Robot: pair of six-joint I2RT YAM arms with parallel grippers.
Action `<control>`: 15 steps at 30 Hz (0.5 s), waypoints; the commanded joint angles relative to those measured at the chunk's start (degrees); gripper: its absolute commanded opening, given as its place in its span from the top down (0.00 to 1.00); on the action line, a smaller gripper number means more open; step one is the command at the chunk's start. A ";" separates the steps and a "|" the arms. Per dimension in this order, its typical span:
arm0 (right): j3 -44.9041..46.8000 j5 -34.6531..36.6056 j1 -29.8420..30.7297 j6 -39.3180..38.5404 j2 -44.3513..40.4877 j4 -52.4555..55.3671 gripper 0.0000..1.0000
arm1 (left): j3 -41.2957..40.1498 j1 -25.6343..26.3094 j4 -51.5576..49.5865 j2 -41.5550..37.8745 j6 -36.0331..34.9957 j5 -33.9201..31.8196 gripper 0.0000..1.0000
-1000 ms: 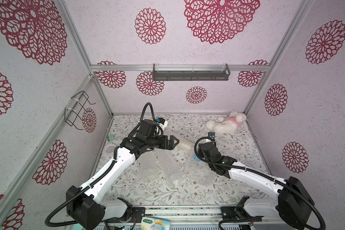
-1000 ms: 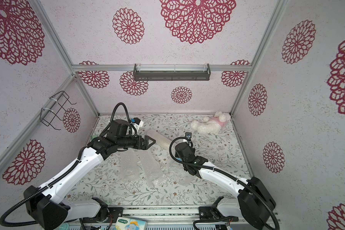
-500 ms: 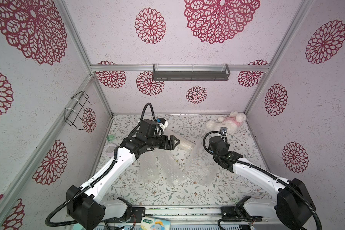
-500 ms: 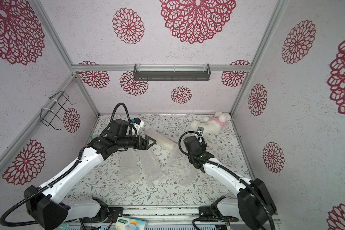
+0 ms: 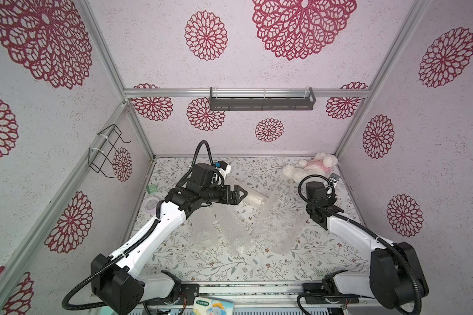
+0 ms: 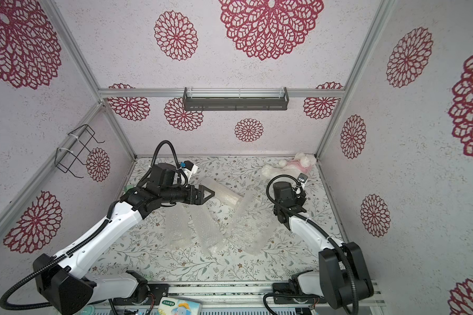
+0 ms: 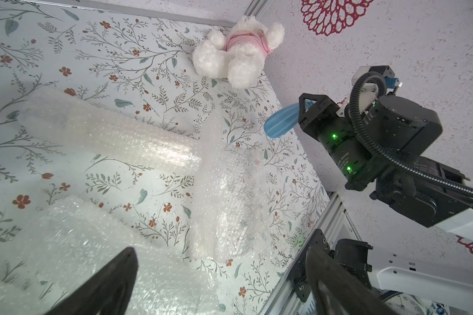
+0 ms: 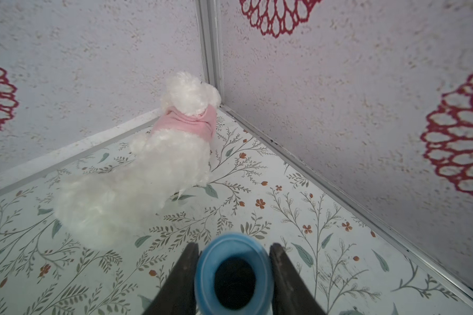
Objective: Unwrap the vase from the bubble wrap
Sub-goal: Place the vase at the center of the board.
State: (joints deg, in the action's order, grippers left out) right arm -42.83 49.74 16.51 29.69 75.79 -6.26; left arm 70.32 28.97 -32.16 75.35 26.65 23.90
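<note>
My right gripper [image 8: 234,246] clamps the blue vase [image 7: 280,124] near its mouth, in the air and apart from the bubble wrap [image 5: 230,226]. The wrap lies crumpled on the floral table [image 5: 257,270] between my arms. My left gripper [image 5: 239,194] hangs wide open above it, holding nothing.

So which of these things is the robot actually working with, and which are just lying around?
Job:
blue vase, in the right gripper; bubble wrap.

Lying about:
white plush toy; grey wall shelf.
</note>
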 commanded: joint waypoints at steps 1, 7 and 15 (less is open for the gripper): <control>-1.59 2.44 -3.19 0.34 0.48 -5.66 0.61 | -0.71 -0.56 1.22 -0.21 -0.07 0.63 0.01; -1.84 1.94 -8.47 -0.76 2.29 -9.25 0.61 | -0.72 -1.06 1.31 -0.03 0.04 0.80 0.01; -4.21 0.27 -13.36 -3.76 8.18 -15.21 0.61 | -0.72 -1.71 1.41 0.23 0.09 1.02 0.01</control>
State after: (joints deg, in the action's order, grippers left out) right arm -44.60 49.21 4.10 28.01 83.50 -15.49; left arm 70.32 27.83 -32.10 75.35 26.65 24.01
